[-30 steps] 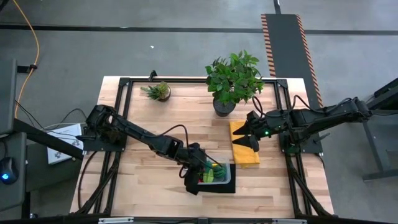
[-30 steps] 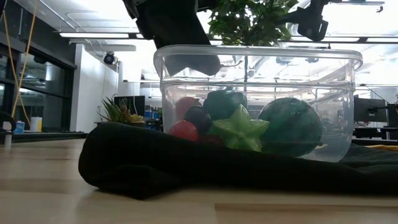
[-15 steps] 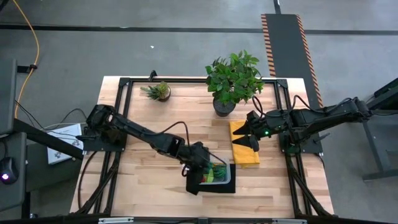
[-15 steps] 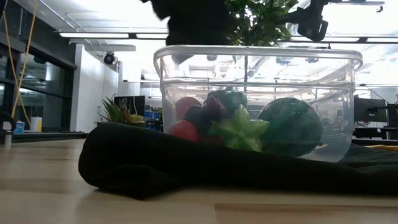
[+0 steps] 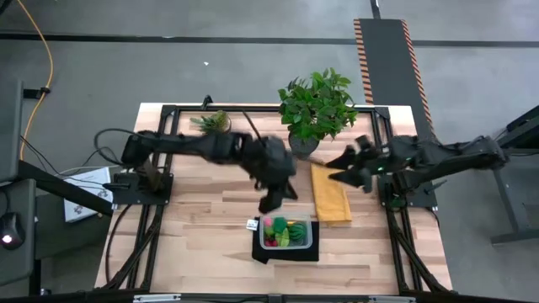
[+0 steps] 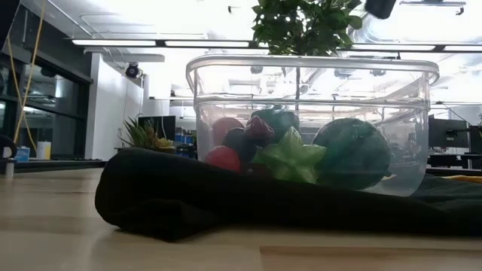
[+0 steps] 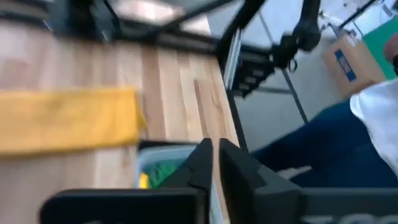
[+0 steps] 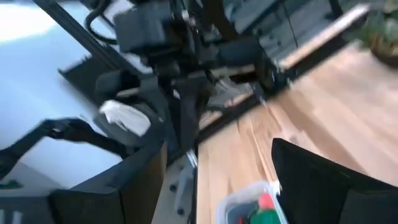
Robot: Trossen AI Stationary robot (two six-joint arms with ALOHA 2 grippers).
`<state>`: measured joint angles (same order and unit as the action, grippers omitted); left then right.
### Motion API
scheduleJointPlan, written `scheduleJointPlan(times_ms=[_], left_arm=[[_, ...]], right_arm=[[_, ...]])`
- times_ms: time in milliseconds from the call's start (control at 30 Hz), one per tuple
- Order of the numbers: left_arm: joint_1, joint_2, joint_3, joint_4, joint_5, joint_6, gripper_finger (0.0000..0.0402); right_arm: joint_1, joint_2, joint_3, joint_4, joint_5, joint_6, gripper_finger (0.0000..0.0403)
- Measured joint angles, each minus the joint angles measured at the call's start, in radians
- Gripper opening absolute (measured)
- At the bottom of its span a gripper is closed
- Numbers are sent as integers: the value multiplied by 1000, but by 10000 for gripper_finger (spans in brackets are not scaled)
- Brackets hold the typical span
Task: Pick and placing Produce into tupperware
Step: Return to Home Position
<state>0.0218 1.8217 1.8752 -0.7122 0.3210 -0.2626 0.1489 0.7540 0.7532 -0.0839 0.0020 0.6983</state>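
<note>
The clear tupperware (image 5: 312,236) stands on a black mat (image 5: 286,255) near the table's front edge. In it lies the produce (image 5: 282,231). The low view shows a green star-shaped piece (image 6: 290,156), a dark green round one (image 6: 352,153), and red and dark pieces (image 6: 242,139). My left gripper (image 5: 271,202) hangs shut, with nothing between its fingers, above the table just beyond the tupperware's far side. In its wrist view (image 7: 214,158) the fingertips meet. My right gripper (image 5: 338,169) stands open over the far end of the yellow cloth (image 5: 331,204), holding nothing.
A large potted plant (image 5: 316,105) and a small one (image 5: 215,124) stand at the table's far edge. A black frame (image 5: 164,114) runs round the tabletop. A small white tag (image 5: 251,224) lies left of the tupperware. A person's legs (image 7: 336,143) show beyond the table.
My left gripper has come up out of the tupperware and swung toward the far edge, now high above the table. A dark red piece that was not there before now lies on top of the produce. My right gripper has risen a little and tipped toward level.
</note>
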Motion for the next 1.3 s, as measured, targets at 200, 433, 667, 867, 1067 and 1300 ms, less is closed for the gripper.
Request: scheduleJointPlan(times_ms=[200, 433, 667, 867, 1067, 1300], left_arm=[[70, -2, 250, -259, -51, 122, 4], [91, -48, 401, -508, -209, 226, 1], [91, -178, 403, -602, -309, 240, 0], [91, -309, 398, -713, -396, 210, 0], [89, -479, 316, -727, -441, 176, 0], [89, -747, 2, -596, -499, 124, 0]], right_arm=[[-20, -183, 0, -98, 2, -18, 231], [-20, -318, 0, -188, 9, -26, 95], [-20, -366, 0, -247, 24, -45, 12], [-20, -399, 0, -305, 52, -44, 5], [-20, -440, 0, -362, 88, -19, 1], [-20, -481, 0, -413, 129, 19, 0]])
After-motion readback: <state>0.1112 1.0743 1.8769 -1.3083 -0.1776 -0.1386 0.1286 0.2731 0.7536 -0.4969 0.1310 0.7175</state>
